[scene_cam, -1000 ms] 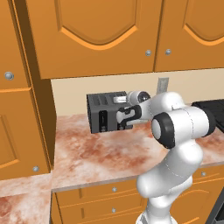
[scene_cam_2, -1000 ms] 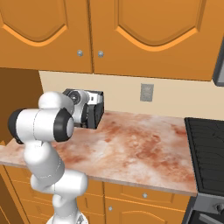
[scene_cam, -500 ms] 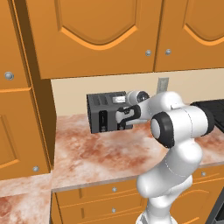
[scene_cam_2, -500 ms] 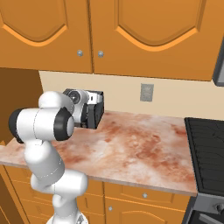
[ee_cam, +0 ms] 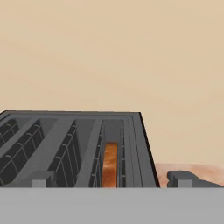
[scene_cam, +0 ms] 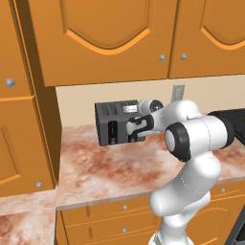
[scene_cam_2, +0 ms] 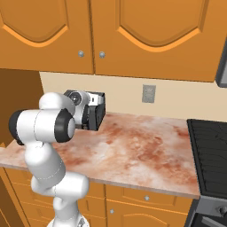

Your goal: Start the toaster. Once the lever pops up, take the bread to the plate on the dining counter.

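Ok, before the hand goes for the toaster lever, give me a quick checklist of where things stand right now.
1. Bread seated in a toaster slot: ok, it stands on edge in the rightmost slot as the hand view shows it.
2. Hand open: ok, the fingertips stand wide apart.
3. Hand empty: ok, nothing sits between the fingers.
4. Hand close to the toaster: ok, it hovers at the toaster's front upper edge.
5. Lever position, up or down: cannot tell, the arm hides part of the front panels.
6. Counter beside the toaster free of obstacles: ok.
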{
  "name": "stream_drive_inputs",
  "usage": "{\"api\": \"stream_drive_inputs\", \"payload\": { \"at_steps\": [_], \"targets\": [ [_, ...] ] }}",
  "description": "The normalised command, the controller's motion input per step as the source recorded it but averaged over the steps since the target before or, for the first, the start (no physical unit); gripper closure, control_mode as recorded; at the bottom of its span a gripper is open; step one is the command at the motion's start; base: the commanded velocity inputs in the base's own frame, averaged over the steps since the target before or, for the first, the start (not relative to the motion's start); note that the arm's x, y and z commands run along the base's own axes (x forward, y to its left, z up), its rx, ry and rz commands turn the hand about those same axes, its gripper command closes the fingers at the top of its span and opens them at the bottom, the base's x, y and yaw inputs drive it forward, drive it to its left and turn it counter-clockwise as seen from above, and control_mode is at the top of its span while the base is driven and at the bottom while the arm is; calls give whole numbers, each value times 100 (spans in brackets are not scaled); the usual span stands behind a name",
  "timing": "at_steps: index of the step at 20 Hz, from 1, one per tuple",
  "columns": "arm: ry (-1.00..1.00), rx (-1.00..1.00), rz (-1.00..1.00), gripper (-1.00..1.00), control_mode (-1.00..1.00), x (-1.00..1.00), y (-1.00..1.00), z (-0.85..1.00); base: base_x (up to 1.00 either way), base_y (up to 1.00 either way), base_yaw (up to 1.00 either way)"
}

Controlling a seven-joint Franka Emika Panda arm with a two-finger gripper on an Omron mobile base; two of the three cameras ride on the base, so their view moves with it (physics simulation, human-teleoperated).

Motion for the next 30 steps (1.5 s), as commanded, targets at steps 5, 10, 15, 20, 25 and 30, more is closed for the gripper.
{"api": "stream_drive_inputs", "payload": {
  "at_steps": [5, 10, 15, 20, 25, 30],
  "targets": [
    [0, 0, 0, -100, -100, 0, 6, -4, 0, 0, 0],
    [0, 0, 0, -100, -100, 0, 0, 0, 0, 0, 0],
    [0, 0, 0, -100, -100, 1, 0, 0, 0, 0, 0],
    [4, 0, 0, -100, -100, 5, 0, 0, 0, 0, 0],
    [8, 0, 0, -100, -100, 4, 0, 0, 0, 0, 0],
    [4, 0, 0, -100, -100, 1, 0, 0, 0, 0, 0]
  ]
}}
